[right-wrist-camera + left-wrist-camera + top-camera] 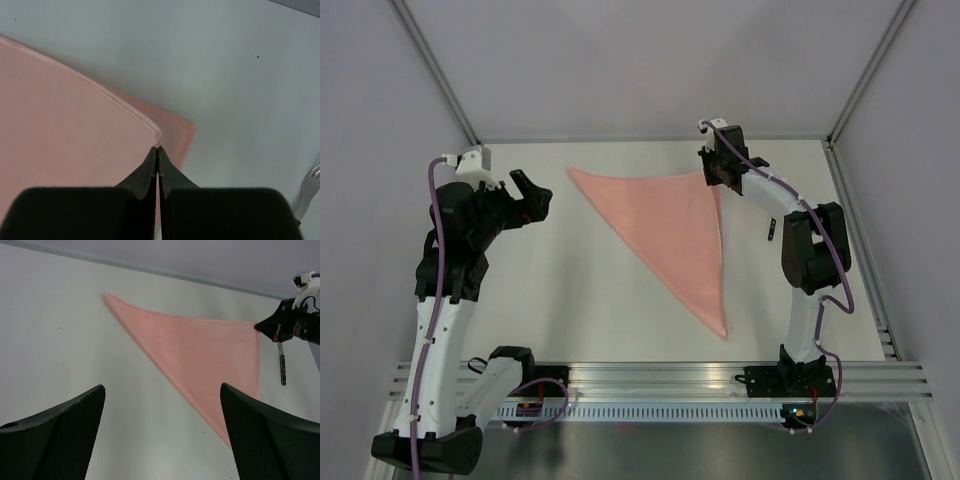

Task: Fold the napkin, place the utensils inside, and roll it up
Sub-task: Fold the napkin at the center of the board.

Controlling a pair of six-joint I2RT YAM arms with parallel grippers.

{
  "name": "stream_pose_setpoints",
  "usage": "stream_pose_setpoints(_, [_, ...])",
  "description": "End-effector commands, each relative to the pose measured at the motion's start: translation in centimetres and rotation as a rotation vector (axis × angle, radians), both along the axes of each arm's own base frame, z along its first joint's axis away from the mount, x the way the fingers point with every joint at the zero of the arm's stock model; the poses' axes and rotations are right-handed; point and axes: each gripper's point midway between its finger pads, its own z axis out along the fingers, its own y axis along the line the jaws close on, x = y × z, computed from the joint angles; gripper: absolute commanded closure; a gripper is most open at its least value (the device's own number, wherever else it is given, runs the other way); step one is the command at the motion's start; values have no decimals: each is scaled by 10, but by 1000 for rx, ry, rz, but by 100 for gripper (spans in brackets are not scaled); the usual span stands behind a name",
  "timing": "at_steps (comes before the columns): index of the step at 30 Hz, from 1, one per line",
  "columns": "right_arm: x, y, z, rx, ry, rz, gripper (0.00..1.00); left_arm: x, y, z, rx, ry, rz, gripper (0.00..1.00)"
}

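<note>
Top external view: you have the napkin (665, 225) lying flat on the desk (550, 290), folded into a triangle. One corner is at the far left, one at the far right, and one points toward the arm bases. Your right gripper (712, 178) sits at the far right corner and is clenched on it. Right wrist view confirms this: the fingers (145, 175) are pressed together with the tip of the upper cloth layer pinched between them (the lower layer shows as a narrow pink margin just beyond that edge). Your left gripper (535, 195) hangs over bare desk to the left of the napkin, well apart from it. It is released, with jaws spread wide and nothing between them. One utensil (771, 229) lies on the desk just right of the napkin's right edge, apart from the cloth and beside the right arm. Right wrist view catches pale fork tines at its right edge. Whether more than one utensil lies there, you cannot tell.
</note>
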Motion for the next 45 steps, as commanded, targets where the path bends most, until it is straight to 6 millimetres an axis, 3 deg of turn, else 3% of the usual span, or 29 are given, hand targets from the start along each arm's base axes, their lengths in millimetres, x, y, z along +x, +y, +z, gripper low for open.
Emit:
stream_pose_setpoints(1, [1, -4, -10, 8, 14, -19, 100, 2, -4, 6, -1, -32, -28, 0])
stream_pose_setpoints(17, [-2, -8, -38, -6, 74, -25, 100, 3, -4, 2, 1, -26, -30, 0])
stream_pose_setpoints(25, [1, -19, -52, -43, 93, -70, 100, 2, -6, 0, -9, -20, -36, 0])
stream_pose_setpoints(29, [6, -26, -55, -65, 94, -99, 82, 1, -7, 2, -11, -25, -41, 0])
stream_pose_setpoints(32, [9, -32, -57, -80, 96, -118, 58, -1, -7, 1, -10, -26, -42, 0])
stream_pose_setpoints(35, [14, -37, -51, -87, 85, -133, 44, -2, -7, 1, -7, -30, -42, 0])
stream_pose_setpoints(41, [19, -73, -14, -84, 28, -203, 40, -9, -15, -1, -60, -24, -71, 0])
stream_pose_setpoints(45, [-4, -106, -15, -97, 59, -266, 41, -14, -21, -7, -103, -38, -89, 0])
